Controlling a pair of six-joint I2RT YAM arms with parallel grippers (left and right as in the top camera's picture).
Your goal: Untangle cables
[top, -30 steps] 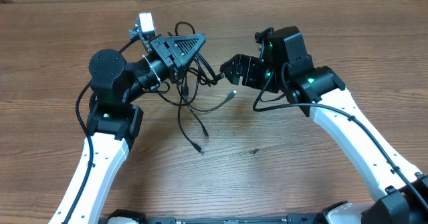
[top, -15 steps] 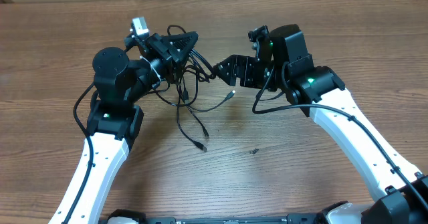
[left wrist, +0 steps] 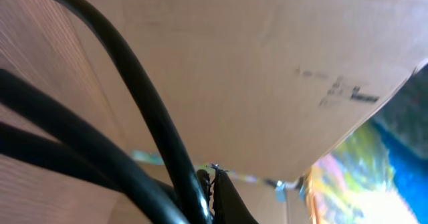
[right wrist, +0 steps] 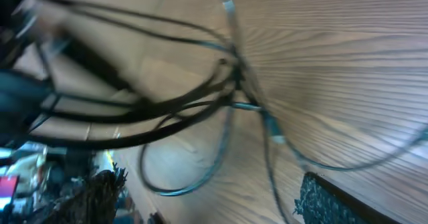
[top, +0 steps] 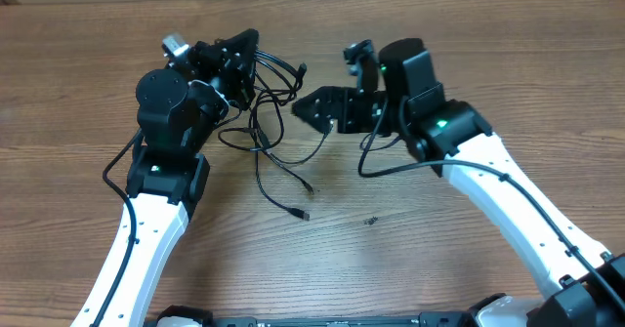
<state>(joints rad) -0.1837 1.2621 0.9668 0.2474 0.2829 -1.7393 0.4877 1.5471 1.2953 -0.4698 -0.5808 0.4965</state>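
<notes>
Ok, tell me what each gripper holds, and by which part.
Left gripper: shut on the cables, gripping the tangled loops at the top of the bundle, not a plug end. Right gripper: open, holding nothing.

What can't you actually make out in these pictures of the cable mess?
- Overhead: where the left gripper pinches the cables, hidden by its own body.
- Right wrist: which strand crosses which, blurred.
- Overhead: the dark speck on the table, too small to name.
</notes>
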